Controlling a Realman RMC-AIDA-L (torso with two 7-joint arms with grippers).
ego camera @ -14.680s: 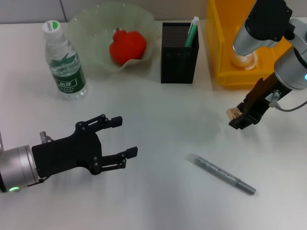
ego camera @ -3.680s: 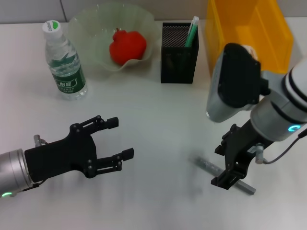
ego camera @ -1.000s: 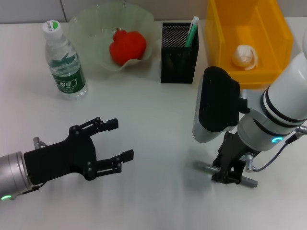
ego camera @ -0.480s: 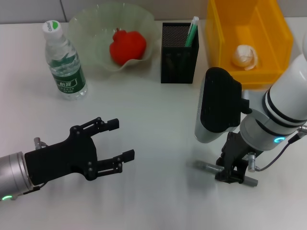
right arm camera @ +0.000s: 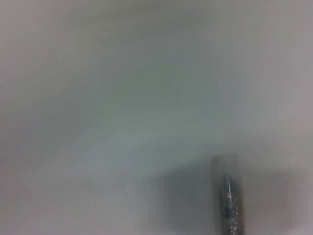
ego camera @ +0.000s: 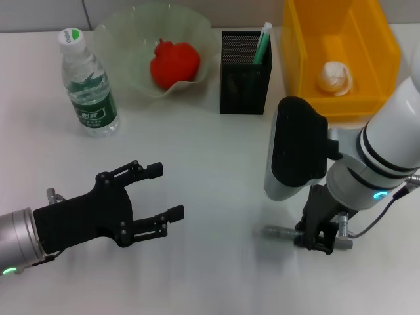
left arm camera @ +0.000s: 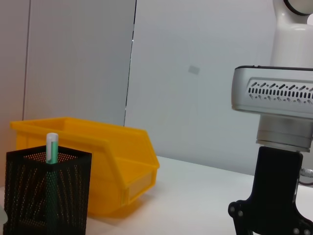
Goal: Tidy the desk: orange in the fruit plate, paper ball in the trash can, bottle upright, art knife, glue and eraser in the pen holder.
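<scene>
The grey art knife [ego camera: 281,231] lies on the white desk at the front right; a blurred end of it shows in the right wrist view [right arm camera: 229,199]. My right gripper [ego camera: 319,239] is down on the knife's middle with its fingers closed around it. My left gripper [ego camera: 156,195] is open and empty, hovering over the desk at the front left. A red round fruit [ego camera: 174,62] lies in the glass fruit plate [ego camera: 121,33]. The bottle [ego camera: 87,84] stands upright. The paper ball [ego camera: 335,77] lies in the yellow bin [ego camera: 298,59]. The black mesh pen holder [ego camera: 244,72] holds a green-capped stick [ego camera: 262,42].
The left wrist view shows the pen holder [left arm camera: 46,198], the yellow bin [left arm camera: 102,161] and the right arm's wrist [left arm camera: 274,196] farther off. Bare desk lies between the two grippers and in front of the pen holder.
My right gripper has moved across and down onto the knife. The knife has turned from slanted to nearly level across the desk. The left arm has moved only slightly.
</scene>
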